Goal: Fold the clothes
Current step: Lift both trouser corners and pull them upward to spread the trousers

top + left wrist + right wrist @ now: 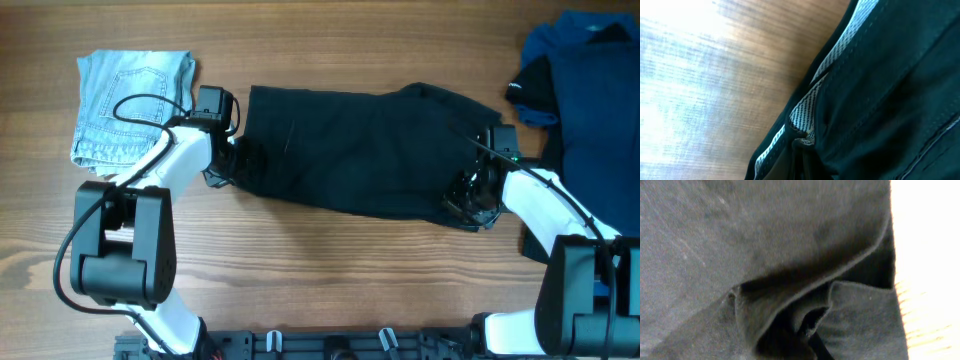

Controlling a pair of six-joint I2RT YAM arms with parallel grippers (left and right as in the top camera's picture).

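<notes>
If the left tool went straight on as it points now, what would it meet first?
Probably the black garment: the left tool is at its edge, and its wrist view shows that fabric close ahead; depth is unclear.

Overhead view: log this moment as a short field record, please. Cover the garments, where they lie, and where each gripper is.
centre: plain matte black shorts-like garment, spread out on the wooden table
by left arm: folded light-blue denim piece
by right arm: heaped royal-blue garment
left gripper: at the black garment's left edge; open or shut unclear
right gripper: at its right edge; open or shut unclear
</notes>
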